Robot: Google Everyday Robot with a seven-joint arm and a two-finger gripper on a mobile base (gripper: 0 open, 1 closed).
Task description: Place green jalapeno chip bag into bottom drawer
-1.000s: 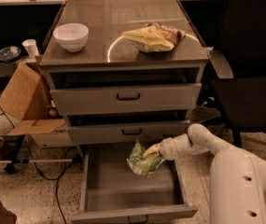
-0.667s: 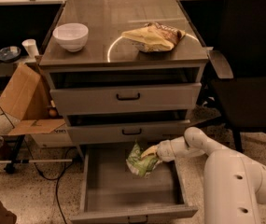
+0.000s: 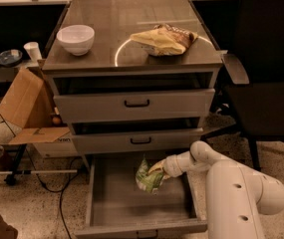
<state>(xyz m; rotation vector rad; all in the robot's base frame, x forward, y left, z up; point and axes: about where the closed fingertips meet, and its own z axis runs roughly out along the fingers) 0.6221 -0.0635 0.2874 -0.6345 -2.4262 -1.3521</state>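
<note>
My gripper (image 3: 156, 169) reaches in from the right over the open bottom drawer (image 3: 112, 209), its 2 fingers opening to let go of the green jalapeno chip bag (image 3: 148, 178). The bag is crumpled below them, inside the drawer's outline and toward its back right. From this angle I cannot tell whether its lower end touches the drawer floor.

Around me:
- My white arm (image 3: 237, 197) fills the lower right and hides the drawer's right front corner.
- Just above the gripper, the middle drawer (image 3: 131, 142) juts out slightly, and the top drawer (image 3: 131, 103) above it is also ajar. Each has 1 black handle.
- A black office chair (image 3: 268, 78) stands close on the cabinet's right side.
- On the left, a cardboard box (image 3: 23, 103) with open flaps leans near the cabinet, and dark cables trail over the speckled floor.

Containers:
- The bottom drawer shows a flat grey floor with only the green bag over it.
- On the cabinet top (image 3: 126, 19), a white bowl (image 3: 75, 38) sits at the left. Its inside looks bare.
- A tan-yellow chip bag (image 3: 162, 40) lies well apart at the right.
</note>
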